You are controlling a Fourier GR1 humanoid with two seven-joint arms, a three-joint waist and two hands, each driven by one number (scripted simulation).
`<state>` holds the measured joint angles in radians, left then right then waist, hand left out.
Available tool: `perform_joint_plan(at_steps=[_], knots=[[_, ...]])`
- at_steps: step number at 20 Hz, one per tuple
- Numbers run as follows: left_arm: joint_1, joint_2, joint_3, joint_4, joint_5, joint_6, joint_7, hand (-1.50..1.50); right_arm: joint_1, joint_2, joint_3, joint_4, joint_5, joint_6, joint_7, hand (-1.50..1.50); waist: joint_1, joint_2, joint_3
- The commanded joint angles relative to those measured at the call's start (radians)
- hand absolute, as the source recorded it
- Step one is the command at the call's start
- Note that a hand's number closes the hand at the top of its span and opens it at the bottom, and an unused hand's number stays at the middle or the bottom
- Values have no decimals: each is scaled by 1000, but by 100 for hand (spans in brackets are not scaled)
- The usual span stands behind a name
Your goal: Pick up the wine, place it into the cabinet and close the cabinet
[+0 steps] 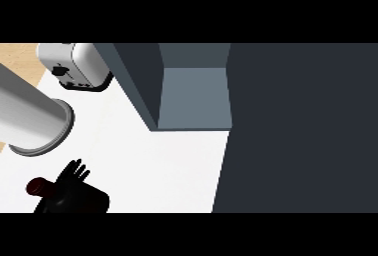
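Note:
The wine bottle [38, 186] shows its dark red top at the lower left of the white counter; its dark body blends into the black shape beside it. My left hand [77, 181] is right next to the bottle near the view's lower edge, fingers straight and spread, pointing up. I cannot tell whether the palm touches the bottle. The dark grey cabinet [193, 95] stands open at the top centre, its inside bare. Its door [299, 130] is swung out and fills the right side of the view. My right hand does not show.
A silver toaster [74, 65] stands at the back left beside the cabinet's side wall. A large grey cylinder with a flanged end [33, 117] slants in from the left edge above the bottle. Bare white counter [162, 165] lies between hand and door.

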<state>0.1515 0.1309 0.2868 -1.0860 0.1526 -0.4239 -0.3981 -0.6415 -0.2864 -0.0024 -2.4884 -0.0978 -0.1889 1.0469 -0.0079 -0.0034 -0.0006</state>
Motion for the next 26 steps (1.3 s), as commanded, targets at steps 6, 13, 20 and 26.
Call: perform_joint_plan(at_steps=[6, 13, 20, 26], knots=[[-71, -27, -63, 92, -70, -4, -87, 150, 59, 14, 1, -113, -84, 0, 56, -150, 0, 1, 0], [-164, -102, -145, 41, -222, 158, -250, 150, 19, 14, -27, -46, -103, 9, 13, -150, -7, 1, 0], [-330, -130, -185, 124, -179, 327, -366, 150, -13, -1, -46, -18, -106, 9, 37, -150, -7, 2, -1], [-250, -131, -325, -55, -103, 397, -330, 150, 86, 15, -69, -66, -132, 37, -7, -150, 4, 0, 1]])
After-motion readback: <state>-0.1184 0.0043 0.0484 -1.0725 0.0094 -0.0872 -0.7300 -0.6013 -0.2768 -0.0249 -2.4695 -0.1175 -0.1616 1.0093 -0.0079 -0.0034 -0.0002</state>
